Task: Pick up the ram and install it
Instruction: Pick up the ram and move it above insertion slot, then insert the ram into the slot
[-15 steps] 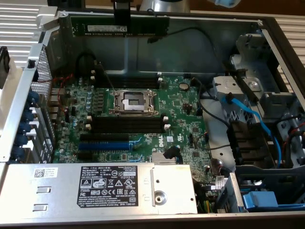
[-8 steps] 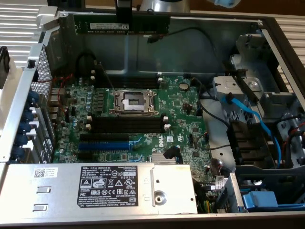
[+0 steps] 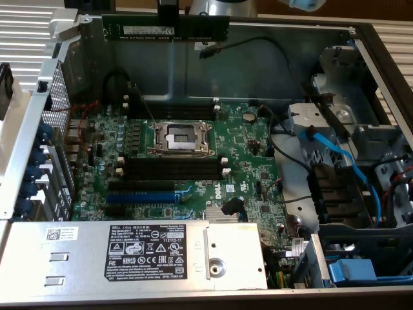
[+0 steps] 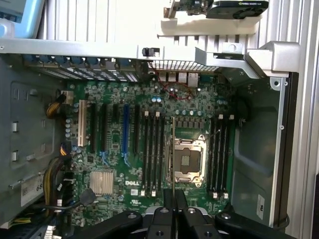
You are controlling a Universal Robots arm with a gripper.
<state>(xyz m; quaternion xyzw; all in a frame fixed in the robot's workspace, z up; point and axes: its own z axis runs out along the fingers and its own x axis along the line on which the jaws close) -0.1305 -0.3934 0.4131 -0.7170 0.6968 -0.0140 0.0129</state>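
The ram (image 3: 164,29) is a long dark-green stick with a pale label strip. It hangs level, high above the open computer case near its far wall. My gripper (image 3: 169,17) is shut on the stick's upper edge near its middle. In the wrist view my gripper (image 4: 174,198) looks straight down, and the ram (image 4: 173,149) appears edge-on as a thin line over the board. That line falls between the CPU socket (image 4: 188,160) and a bank of black memory slots (image 4: 152,152). A second bank of memory slots (image 4: 219,152) lies on the socket's other side.
The green motherboard (image 3: 245,148) carries the CPU socket (image 3: 179,137), black memory slots (image 3: 171,169) with white end clips and a blue expansion slot (image 3: 151,194). A grey power supply (image 3: 129,252) sits at the near edge. Blue cables (image 3: 342,161) and drive bays fill the exterior view's right.
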